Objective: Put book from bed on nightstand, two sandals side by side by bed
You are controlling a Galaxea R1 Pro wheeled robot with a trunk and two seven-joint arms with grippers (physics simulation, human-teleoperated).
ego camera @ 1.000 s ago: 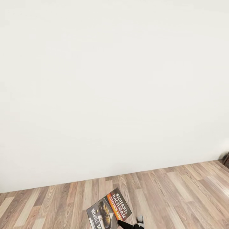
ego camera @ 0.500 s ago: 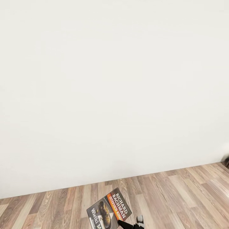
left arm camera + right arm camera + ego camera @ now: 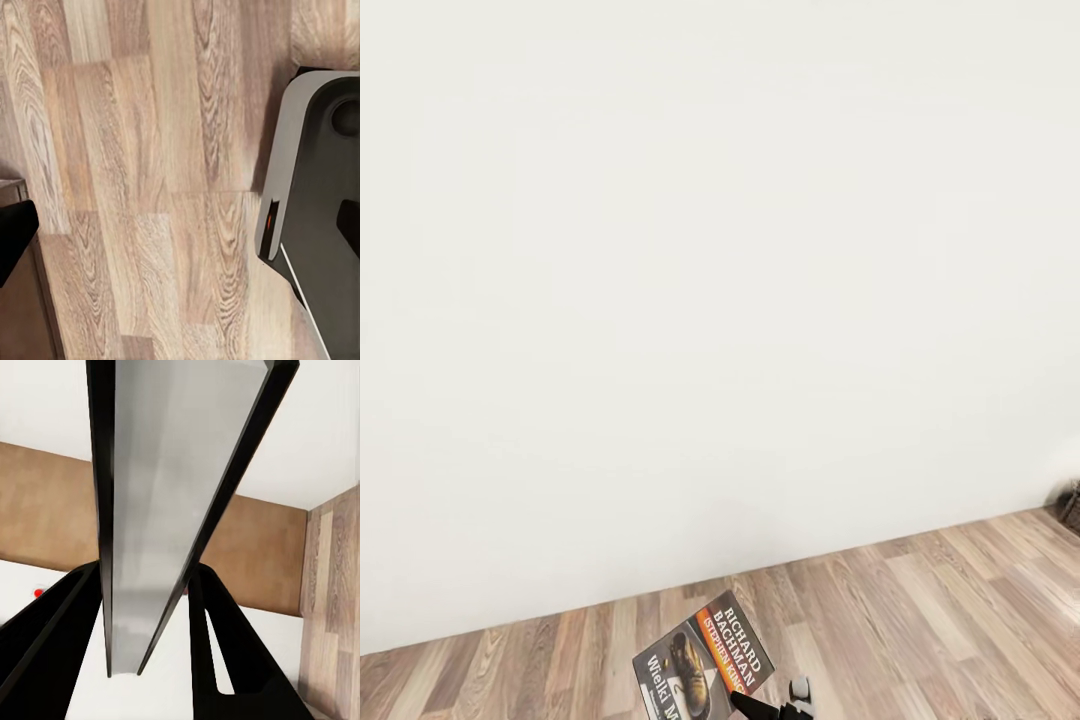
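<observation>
White wall [image 3: 720, 250] ahead, plank floor [image 3: 920, 600] below. Right gripper [image 3: 760, 706] clamped on book [image 3: 705, 660], carried tilted above floor, presumably for transport to a nightstand. Book's edge pinched between fingers [image 3: 225, 660]. Left gripper [image 3: 15, 232]: open.

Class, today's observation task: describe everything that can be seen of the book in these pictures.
The book is a thick hardcover with a dark grey cover, an orange band, white "RICHARD BACHMAN" lettering and a dark picture of a shoe. It is held above the wood-plank floor, tilted, its lower part cut off by the head view's edge. The right gripper clamps it; in the right wrist view its black fingers press both sides of the edge-on book.
</observation>
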